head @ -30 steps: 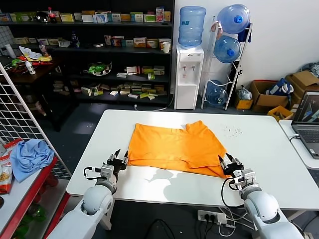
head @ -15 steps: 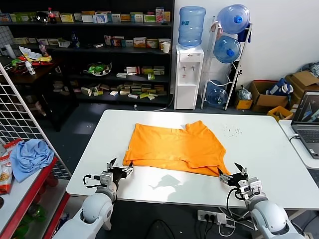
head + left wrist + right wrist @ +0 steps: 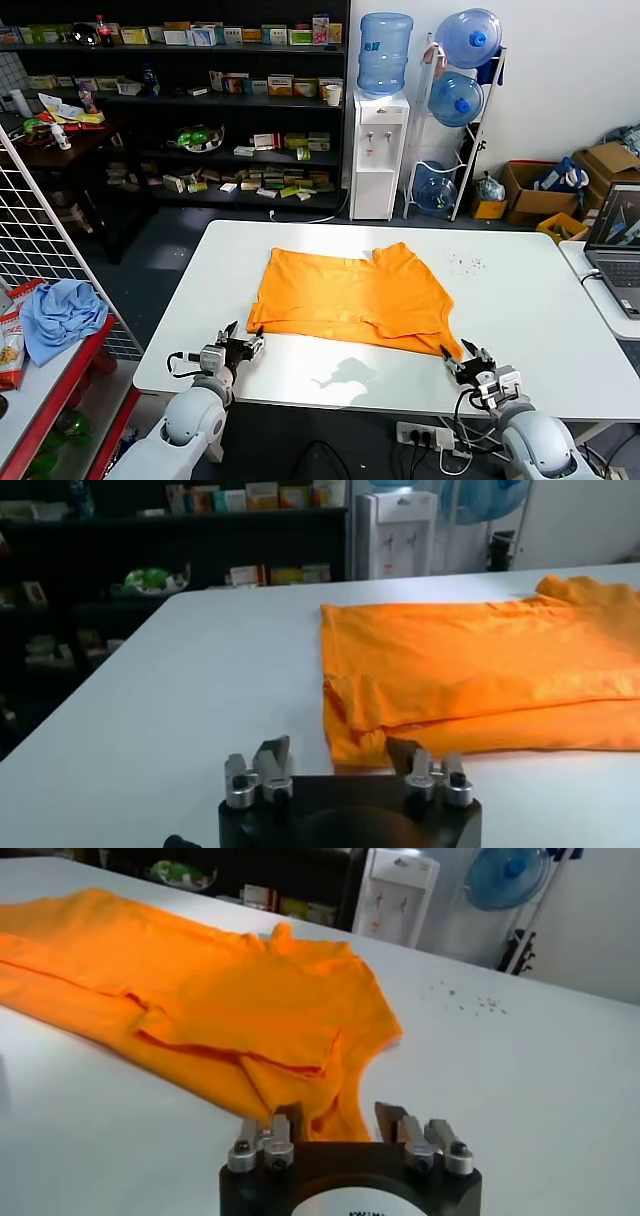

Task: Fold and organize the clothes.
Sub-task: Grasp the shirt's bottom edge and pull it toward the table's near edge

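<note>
A: Far left, off the table: wire rack (image 3: pixel 40 240), red shelf (image 3: pixel 55 375) with a light blue cloth (image 3: pixel 60 312) bunched on it. Behind, dark shelves (image 3: pixel 200 110) full of boxes and packets.

B: And on the table (image 3: pixel 530 300)?

A: White top, bare along its left and right edges. Near the front left corner, left gripper (image 3: pixel 239 345) low over the surface, jaws spread wide, holding nothing, just short of the shirt's near left corner.

B: Same in the left wrist view?

A: Yes: left gripper (image 3: pixel 338 761) with fingers apart, orange hem right ahead, not touching.

B: The shirt itself?

A: Orange T-shirt (image 3: pixel 350 295) lying flat across the middle of the table, folded over on itself, near edge close to the front edge. A few dark specks (image 3: pixel 465 263) on the white toward the back right.

B: Right side?

A: Right gripper (image 3: pixel 472 361) by the front edge, toward the right corner, jaws wide, empty, beside the shirt's near right tip. In the right wrist view, right gripper (image 3: pixel 333 1125) facing that folded corner.

B: Beyond the table?

A: Water dispenser (image 3: pixel 380 130) behind, rack of blue bottles (image 3: pixel 462 95) next to it, cardboard boxes (image 3: pixel 560 195), laptop (image 3: pixel 615 245) at far right.
</note>
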Available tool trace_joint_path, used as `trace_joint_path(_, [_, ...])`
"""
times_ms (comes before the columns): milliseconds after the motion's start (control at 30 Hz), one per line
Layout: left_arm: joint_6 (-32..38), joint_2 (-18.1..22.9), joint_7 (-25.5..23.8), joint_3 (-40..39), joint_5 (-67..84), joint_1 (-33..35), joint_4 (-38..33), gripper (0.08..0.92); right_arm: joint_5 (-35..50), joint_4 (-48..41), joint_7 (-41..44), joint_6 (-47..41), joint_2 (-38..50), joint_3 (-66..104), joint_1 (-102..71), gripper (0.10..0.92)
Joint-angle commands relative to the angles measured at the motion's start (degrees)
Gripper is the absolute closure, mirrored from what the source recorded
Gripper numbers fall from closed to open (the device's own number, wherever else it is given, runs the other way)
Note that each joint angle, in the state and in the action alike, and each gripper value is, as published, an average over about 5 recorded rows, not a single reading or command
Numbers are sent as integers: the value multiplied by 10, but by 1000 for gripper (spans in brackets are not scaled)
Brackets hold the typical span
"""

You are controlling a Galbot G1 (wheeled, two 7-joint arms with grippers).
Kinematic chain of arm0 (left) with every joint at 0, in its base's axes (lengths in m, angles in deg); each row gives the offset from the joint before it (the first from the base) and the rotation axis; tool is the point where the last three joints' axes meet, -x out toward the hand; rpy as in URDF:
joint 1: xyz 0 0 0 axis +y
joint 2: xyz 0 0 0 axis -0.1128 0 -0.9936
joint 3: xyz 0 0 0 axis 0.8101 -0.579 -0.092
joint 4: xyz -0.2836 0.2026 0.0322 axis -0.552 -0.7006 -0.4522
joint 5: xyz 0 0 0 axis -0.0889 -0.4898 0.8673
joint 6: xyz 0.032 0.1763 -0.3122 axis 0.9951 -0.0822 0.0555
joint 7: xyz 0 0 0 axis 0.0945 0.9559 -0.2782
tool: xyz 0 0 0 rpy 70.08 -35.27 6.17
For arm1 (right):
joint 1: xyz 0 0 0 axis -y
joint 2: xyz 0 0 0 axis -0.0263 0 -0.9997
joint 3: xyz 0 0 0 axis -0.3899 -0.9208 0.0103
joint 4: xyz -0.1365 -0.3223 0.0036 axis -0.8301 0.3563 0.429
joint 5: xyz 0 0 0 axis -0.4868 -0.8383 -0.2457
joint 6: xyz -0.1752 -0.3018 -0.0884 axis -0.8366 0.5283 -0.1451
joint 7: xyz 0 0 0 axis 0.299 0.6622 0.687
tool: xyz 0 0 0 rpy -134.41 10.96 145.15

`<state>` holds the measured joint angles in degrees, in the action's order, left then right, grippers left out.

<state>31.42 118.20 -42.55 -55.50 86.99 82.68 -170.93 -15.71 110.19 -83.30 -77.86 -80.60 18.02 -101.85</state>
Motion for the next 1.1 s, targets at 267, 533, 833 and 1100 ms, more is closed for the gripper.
trace_joint_path(267, [4,-6,-17,-1,23,15,-7,657,-2,1,0,-13,11,0,-5,842])
trace_joint_path(533, [-31,-29,11,-2,61,57,-85,877,14,53,-12,-37,45,7,-40,901])
trace_joint_path(833, [-55,-59,45,5,67,141,-177,904,30,157,-32,-84,83,25,-128,901])
trace_joint_path(1100, [-64,-69,59,16,61,198,-224,904,29,199,-44,-105,89,35,-174,901])
